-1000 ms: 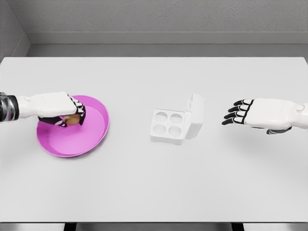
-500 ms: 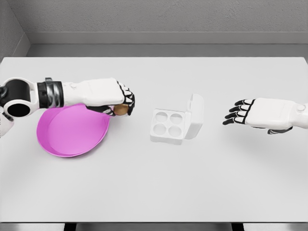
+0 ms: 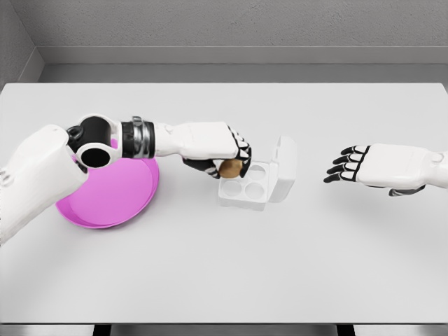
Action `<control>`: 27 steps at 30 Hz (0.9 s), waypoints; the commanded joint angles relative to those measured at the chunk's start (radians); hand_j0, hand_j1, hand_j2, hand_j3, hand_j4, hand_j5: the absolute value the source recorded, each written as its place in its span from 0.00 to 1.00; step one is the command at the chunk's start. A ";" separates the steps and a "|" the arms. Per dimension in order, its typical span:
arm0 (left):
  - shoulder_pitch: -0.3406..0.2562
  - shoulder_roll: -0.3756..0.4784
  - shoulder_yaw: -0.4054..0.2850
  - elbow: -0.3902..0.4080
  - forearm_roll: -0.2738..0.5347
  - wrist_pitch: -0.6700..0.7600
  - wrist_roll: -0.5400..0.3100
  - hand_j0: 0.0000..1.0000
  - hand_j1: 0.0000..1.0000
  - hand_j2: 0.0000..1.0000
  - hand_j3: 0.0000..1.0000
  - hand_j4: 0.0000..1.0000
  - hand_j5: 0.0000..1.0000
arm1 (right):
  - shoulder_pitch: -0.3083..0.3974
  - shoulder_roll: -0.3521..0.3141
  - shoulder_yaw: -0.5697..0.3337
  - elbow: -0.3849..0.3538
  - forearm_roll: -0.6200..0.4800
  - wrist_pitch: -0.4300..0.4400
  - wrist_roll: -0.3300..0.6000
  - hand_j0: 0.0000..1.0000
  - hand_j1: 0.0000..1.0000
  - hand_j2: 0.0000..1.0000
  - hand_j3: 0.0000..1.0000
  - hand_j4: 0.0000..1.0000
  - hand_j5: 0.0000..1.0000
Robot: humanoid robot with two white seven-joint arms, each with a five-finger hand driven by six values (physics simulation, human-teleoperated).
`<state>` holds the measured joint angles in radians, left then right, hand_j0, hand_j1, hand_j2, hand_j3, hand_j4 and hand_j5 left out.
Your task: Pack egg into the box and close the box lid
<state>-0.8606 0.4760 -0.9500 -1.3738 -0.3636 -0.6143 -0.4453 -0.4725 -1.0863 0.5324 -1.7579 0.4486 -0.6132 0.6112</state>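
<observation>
Egg (image 3: 229,167): small, rounded, tan-brown, clamped in the curled fingers of the left hand (image 3: 222,149), which grips it from above so that only its lower part shows beneath the black-and-white fingertips. The left hand holds the egg over the far-left corner of the box (image 3: 246,183), at its left rear pocket; whether the egg touches the box cannot be told. The box is white, square, with four round pockets, three of them visible and unfilled, the fourth hidden behind the egg and fingers. The lid (image 3: 283,168) stands raised on the side of the box away from the left hand, tilted slightly outward. Behind the left forearm, toward the elbow, lies a pink plate (image 3: 105,203), partly covered by the arm. The right hand (image 3: 371,165) hovers beyond the lid, well apart from it, fingers spread and relaxed, pointing toward the box and gripping nothing. All items rest on a white table (image 3: 224,280).
</observation>
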 commanded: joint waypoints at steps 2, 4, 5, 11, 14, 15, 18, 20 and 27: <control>0.000 -0.013 -0.030 0.013 0.008 0.003 -0.004 0.45 0.45 0.45 0.45 0.45 0.45 | 0.000 -0.001 0.001 0.000 -0.004 0.002 0.000 1.00 1.00 1.00 1.00 1.00 1.00; -0.002 -0.013 -0.033 0.013 0.006 0.003 -0.004 0.46 0.46 0.46 0.46 0.46 0.46 | 0.000 -0.001 0.001 0.000 -0.004 0.002 0.000 1.00 1.00 1.00 1.00 1.00 1.00; -0.002 -0.011 -0.033 0.015 0.008 0.003 -0.004 0.46 0.46 0.46 0.46 0.46 0.46 | 0.000 -0.001 0.001 0.000 -0.004 0.002 0.000 1.00 1.00 1.00 1.00 1.00 1.00; 0.000 -0.013 -0.033 0.015 0.008 0.003 -0.004 0.50 0.50 0.50 0.50 0.50 0.50 | 0.000 -0.001 0.001 0.000 -0.004 0.002 0.000 1.00 1.00 1.00 1.00 1.00 1.00; 0.000 -0.013 -0.035 0.015 0.008 0.003 -0.004 0.52 0.52 0.52 0.52 0.52 0.52 | 0.000 -0.001 0.001 0.000 -0.004 0.002 0.000 1.00 1.00 1.00 1.00 1.00 1.00; 0.000 -0.011 -0.035 0.015 0.006 0.003 -0.004 0.52 0.52 0.52 0.52 0.52 0.52 | 0.000 -0.001 0.001 0.000 -0.004 0.002 0.000 1.00 1.00 1.00 1.00 1.00 1.00; 0.002 -0.011 -0.036 0.019 0.006 0.003 -0.006 0.57 0.57 0.57 0.57 0.57 0.57 | 0.000 -0.001 0.008 0.000 -0.004 0.002 0.000 1.00 1.00 1.00 1.00 1.00 1.00; 0.002 -0.011 -0.036 0.022 0.006 0.003 -0.006 0.59 0.59 0.59 0.59 0.59 0.59 | 0.000 -0.001 0.009 0.000 -0.004 0.002 0.000 1.00 1.00 1.00 1.00 1.00 1.00; 0.002 -0.013 -0.049 0.022 0.006 0.003 -0.006 0.68 0.68 0.68 0.68 0.68 0.68 | 0.000 -0.001 0.009 0.000 -0.004 0.002 0.000 1.00 1.00 1.00 1.00 1.00 1.00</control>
<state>-0.8590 0.4633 -0.9983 -1.3515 -0.3645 -0.6132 -0.4515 -0.4725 -1.0863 0.5406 -1.7579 0.4487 -0.6132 0.6112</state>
